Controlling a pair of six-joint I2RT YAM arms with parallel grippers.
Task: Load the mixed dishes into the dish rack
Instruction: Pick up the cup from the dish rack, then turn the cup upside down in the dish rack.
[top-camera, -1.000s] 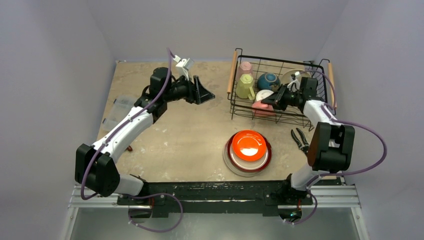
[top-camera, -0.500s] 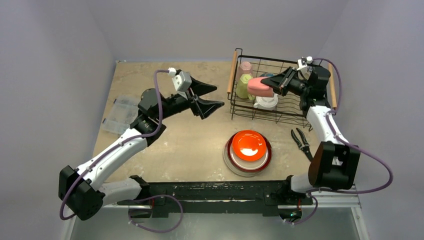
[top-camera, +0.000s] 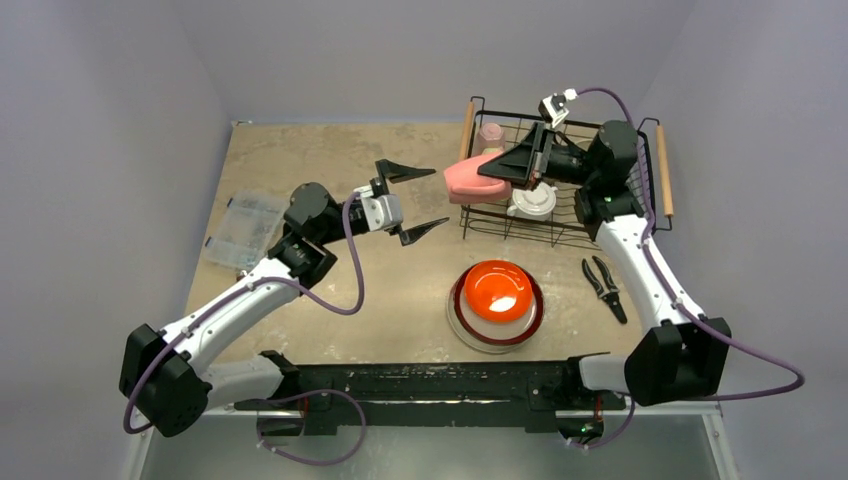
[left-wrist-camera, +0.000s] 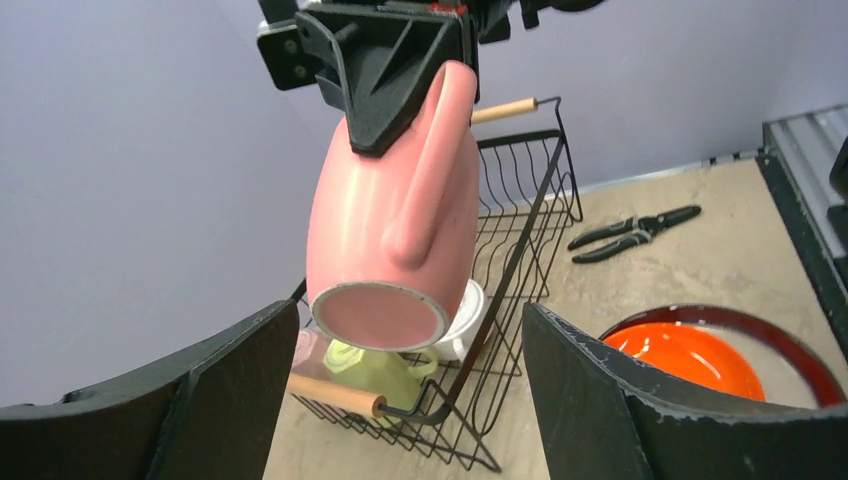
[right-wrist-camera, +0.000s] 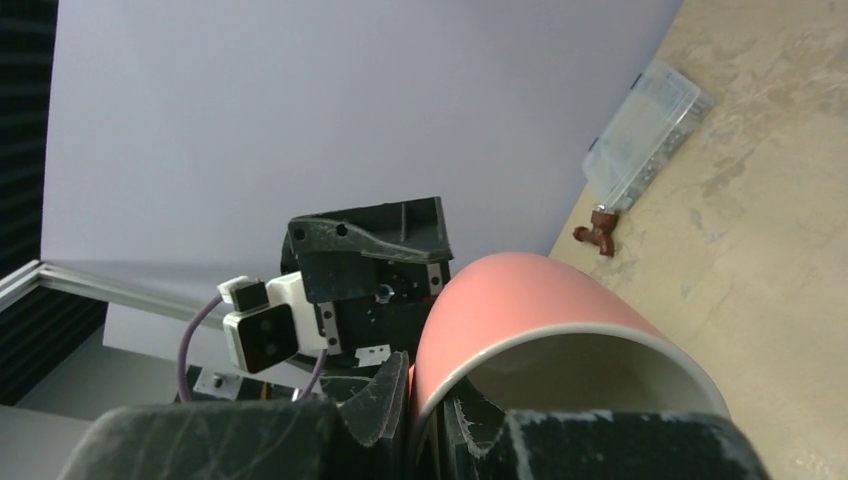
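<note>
My right gripper (top-camera: 497, 166) is shut on the rim of a salmon mug (top-camera: 468, 183), one finger inside and one outside. It holds the mug on its side in the air, by the left handle of the dish rack (top-camera: 573, 232). In the left wrist view the salmon mug (left-wrist-camera: 390, 220) hangs base-first just ahead of my open left gripper (left-wrist-camera: 410, 400), untouched by its fingers. That left gripper (top-camera: 416, 200) faces the mug from the left. A white mug (top-camera: 530, 203) and a pale pink mug (top-camera: 490, 133) sit in the rack, and a yellow-green mug (left-wrist-camera: 375, 365) lies below the salmon one.
A stack of plates with a red-orange plate (top-camera: 497, 292) on top lies near the front centre. Black pliers (top-camera: 603, 285) lie to its right. A clear plastic box (top-camera: 245, 228) sits at the table's left edge. The rack's wooden handle (left-wrist-camera: 335, 393) is close under the salmon mug.
My right gripper lifted the salmon mug out of the rack and carried it left past the rack's edge. My left arm swung toward it and its jaws spread wider.
</note>
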